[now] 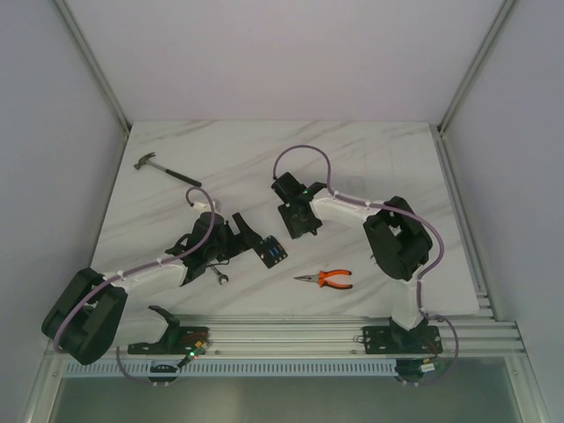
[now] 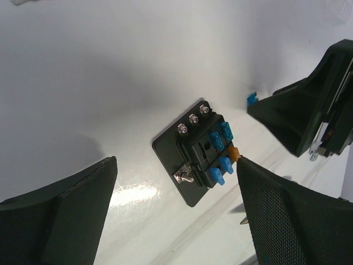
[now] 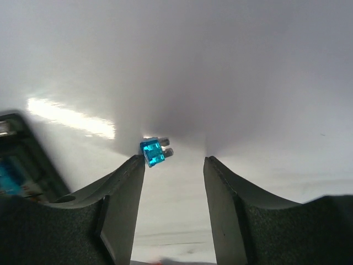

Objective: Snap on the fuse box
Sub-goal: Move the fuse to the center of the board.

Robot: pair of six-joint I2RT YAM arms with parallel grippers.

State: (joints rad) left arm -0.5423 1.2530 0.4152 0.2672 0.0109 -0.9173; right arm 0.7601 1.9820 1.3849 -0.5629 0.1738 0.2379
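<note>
The fuse box (image 2: 201, 152) is a small black square box with blue fuses and one orange fuse on its face, lying flat on the white table; it also shows in the top view (image 1: 271, 254). My left gripper (image 2: 176, 164) is open, its fingers wide apart either side of the box, the right finger (image 2: 287, 215) close to the orange fuse. My right gripper (image 3: 174, 159) is open and empty, just right of the box. A loose blue fuse (image 3: 153, 151) lies at its left fingertip; it also shows in the left wrist view (image 2: 251, 100).
A hammer (image 1: 163, 167) lies at the far left. Orange-handled pliers (image 1: 326, 279) lie near the front, right of centre. A small wrench (image 1: 220, 278) lies by the left arm. The right gripper (image 2: 309, 116) shows in the left wrist view.
</note>
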